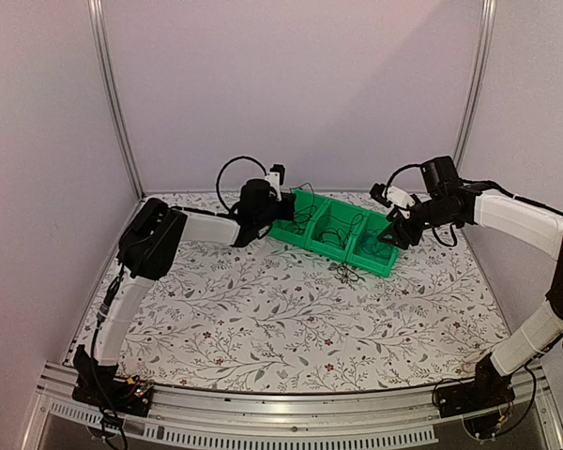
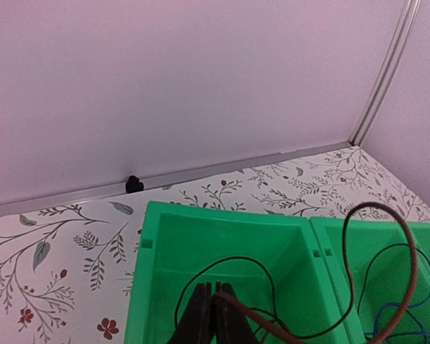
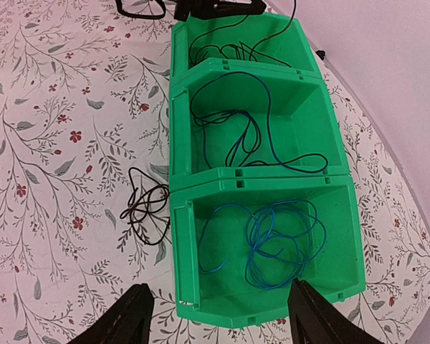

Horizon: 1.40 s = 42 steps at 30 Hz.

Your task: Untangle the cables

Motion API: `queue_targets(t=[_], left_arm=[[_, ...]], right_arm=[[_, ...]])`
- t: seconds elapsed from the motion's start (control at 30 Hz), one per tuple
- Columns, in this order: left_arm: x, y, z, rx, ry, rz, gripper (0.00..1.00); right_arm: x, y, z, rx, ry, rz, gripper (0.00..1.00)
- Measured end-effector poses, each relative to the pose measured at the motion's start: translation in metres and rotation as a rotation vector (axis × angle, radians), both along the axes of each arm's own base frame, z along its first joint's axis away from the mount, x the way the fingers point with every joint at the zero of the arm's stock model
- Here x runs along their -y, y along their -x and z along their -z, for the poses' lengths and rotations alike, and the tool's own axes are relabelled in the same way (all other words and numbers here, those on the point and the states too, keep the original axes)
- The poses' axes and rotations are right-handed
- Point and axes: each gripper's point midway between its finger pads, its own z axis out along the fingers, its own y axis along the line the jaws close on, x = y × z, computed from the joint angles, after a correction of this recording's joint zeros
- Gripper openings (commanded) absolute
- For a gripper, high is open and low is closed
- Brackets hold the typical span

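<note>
right wrist view gives you the green bin (image 3: pixel 258 179), three compartments in a row. your right gripper (image 3: pixel 218 322) hangs over the bin's near end, fingers spread wide, holding nothing. a blue cable (image 3: pixel 276 244) lies coiled in the compartment below it, and a dark cable (image 3: pixel 247 136) loops in the middle compartment. a black cable (image 3: pixel 145 208) lies tangled on the table (image 3: pixel 43 143) just beside the bin's long wall, outside it. at the bin's far end your left gripper (image 2: pixel 215 315) is over the last compartment, fingers pressed together on a brown cable (image 2: pixel 413 251) that arches across the divider toward the middle compartment. a thin black wire (image 2: pixel 236 259) loops beside those fingers.
</note>
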Motion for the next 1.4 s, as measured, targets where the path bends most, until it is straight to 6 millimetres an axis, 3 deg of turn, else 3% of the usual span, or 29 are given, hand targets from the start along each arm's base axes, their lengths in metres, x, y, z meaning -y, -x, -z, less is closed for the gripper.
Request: queue_targets(t=[0.17, 0.37, 0.5, 0.63, 0.9, 1.2, 1.4], left_arm=[[0.007, 0.006, 0.002, 0.0, -0.153, 0.035, 0.0], [0.018, 0.007, -0.011, 0.01, -0.275, 0.067, 0.0], [0.021, 0.012, -0.005, -0.006, -0.326, 0.093, 0.0], [0.028, 0.021, 0.004, -0.053, -0.33, 0.141, 0.0], [0.039, 0.015, -0.005, -0.106, -0.25, 0.138, 0.0], [0.04, 0.023, 0.032, -0.223, -0.244, 0.155, 0.0], [0.037, 0.026, 0.042, -0.266, -0.246, 0.149, 0.0]], right_arm=[[-0.003, 0.001, -0.001, -0.008, -0.02, -0.006, 0.69], [-0.005, 0.003, -0.001, -0.015, -0.035, -0.014, 0.69], [-0.007, 0.006, 0.003, -0.029, -0.044, -0.019, 0.69], [-0.007, 0.008, 0.006, -0.038, -0.047, -0.018, 0.69], [-0.006, 0.012, 0.013, -0.058, -0.048, -0.023, 0.69], [-0.008, 0.014, 0.013, -0.065, -0.059, -0.029, 0.69], [-0.009, 0.015, 0.013, -0.067, -0.063, -0.034, 0.69]])
